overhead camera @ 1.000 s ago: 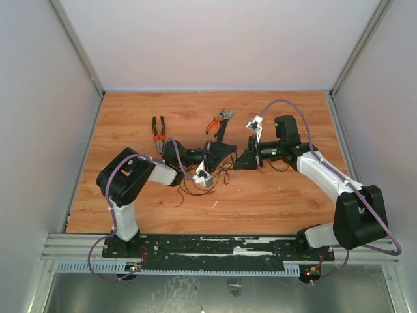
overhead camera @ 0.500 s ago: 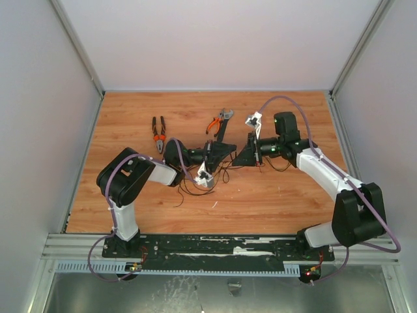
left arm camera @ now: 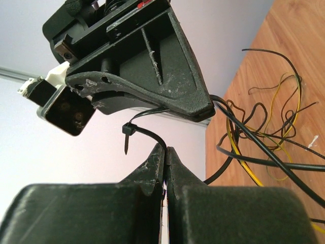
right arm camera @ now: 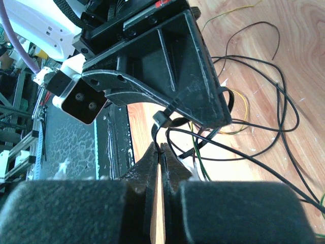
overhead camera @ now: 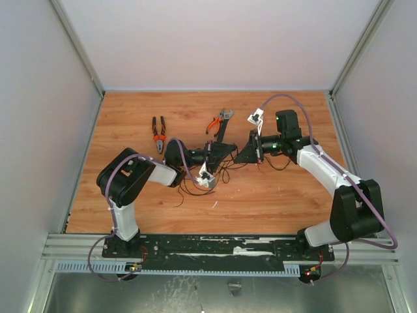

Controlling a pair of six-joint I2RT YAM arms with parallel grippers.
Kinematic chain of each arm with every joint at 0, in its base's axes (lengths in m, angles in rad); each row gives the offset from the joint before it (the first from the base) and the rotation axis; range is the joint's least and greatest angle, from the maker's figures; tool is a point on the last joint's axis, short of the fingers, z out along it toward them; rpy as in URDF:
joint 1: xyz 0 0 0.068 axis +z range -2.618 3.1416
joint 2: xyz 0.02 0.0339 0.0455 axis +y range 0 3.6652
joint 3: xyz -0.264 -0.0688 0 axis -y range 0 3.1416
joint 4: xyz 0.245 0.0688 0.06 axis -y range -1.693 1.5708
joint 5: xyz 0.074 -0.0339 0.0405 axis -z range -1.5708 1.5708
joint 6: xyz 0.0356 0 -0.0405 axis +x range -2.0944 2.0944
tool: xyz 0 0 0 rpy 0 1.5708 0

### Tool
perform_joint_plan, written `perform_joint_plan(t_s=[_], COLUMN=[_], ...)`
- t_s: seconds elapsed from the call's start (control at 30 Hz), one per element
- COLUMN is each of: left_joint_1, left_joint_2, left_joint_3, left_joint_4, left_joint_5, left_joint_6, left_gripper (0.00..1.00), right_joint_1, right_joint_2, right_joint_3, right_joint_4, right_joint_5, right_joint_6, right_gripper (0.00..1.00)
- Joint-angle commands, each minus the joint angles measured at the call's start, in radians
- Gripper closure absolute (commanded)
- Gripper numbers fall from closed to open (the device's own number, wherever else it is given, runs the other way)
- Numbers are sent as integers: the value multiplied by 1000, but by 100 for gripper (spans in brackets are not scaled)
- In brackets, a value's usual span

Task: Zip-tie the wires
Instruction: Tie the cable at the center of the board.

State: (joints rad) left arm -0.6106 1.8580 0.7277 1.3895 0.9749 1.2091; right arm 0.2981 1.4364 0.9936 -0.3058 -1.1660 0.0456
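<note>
The wires (overhead camera: 195, 186) lie in loose black and yellow loops on the wooden table, below the grippers; they also show in the left wrist view (left arm camera: 274, 162) and the right wrist view (right arm camera: 254, 162). The two grippers meet tip to tip just above the table. My left gripper (overhead camera: 222, 152) (left arm camera: 165, 150) is shut on the strap of the black zip tie (left arm camera: 144, 133), whose head hangs just left of its tips. My right gripper (overhead camera: 243, 155) (right arm camera: 160, 147) is shut on the zip tie (right arm camera: 161, 120) just under its head. The strap curves in a loop round some wire strands.
Orange-handled pliers (overhead camera: 158, 134) lie at the back left of the table. A second orange-handled tool (overhead camera: 218, 122) lies behind the grippers. White scraps (overhead camera: 215, 204) lie in front of the wires. Grey walls enclose the table on three sides.
The right arm has shifted slightly toward the far side and both grippers have edged a little, still pinched on the zip tie. The wires and tools have not moved.
</note>
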Motion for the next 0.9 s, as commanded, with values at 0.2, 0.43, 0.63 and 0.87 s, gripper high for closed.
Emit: perform_joint_plan(t_s=[0.2,0.43,0.63,0.87], left_joint_1=[-14,-21,-24,-25], left_joint_2=[-19,-3,13,20], left_joint_3=[-11,-8,-8,-7], left_joint_4=[4,-19,-17,-21], left_joint_5=[15,12,9,7], left_joint_6=[31,52,51,53], left_gripper=[100,100,100,100], right_joint_1=[-33,-31,-31,-33], right_joint_2=[31,56,45,64], right_joint_3=[48,93,109,124], right_joint_4=[-13,-20,-9,-27], right_joint_5=[8,4,-3,-3], right_joint_6=[15,25,41,26], right_gripper=[100,100,100,100])
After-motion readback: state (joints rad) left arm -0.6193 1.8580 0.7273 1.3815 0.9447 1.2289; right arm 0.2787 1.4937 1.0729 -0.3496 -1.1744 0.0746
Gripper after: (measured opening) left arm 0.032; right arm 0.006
